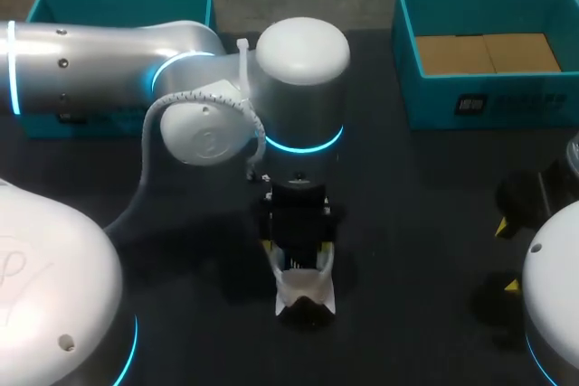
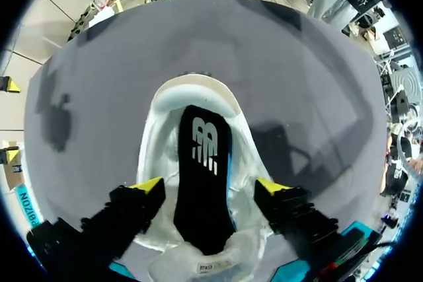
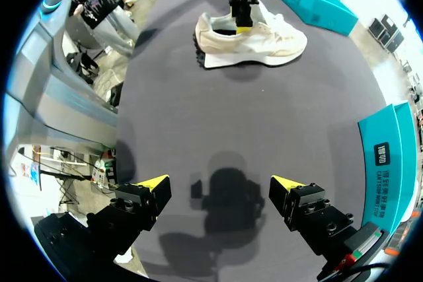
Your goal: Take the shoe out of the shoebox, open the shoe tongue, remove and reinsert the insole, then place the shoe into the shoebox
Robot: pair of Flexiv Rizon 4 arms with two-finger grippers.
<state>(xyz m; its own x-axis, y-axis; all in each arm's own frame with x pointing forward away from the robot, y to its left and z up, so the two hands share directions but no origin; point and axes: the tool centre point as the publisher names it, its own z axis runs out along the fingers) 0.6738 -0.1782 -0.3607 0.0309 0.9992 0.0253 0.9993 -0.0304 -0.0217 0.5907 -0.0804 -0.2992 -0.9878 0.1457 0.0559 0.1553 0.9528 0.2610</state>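
Right gripper (image 3: 219, 183) hangs over the table (image 1: 425, 196) near its front right edge, fingers spread, empty. Mid-table, the left gripper (image 2: 209, 186), fingers apart, straddles the upright white shoe (image 2: 198, 97); contact unconfirmed. The teal shoebox (image 1: 488, 97) stands at the far right corner.

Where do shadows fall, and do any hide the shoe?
Right wrist view: the right gripper casts a shadow on the table ahead of its open fingers, short of the shoe. Left wrist view: a soft shadow lies beside the shoe, off the insole. Head view: the left arm, not shadow, covers most of the shoe.
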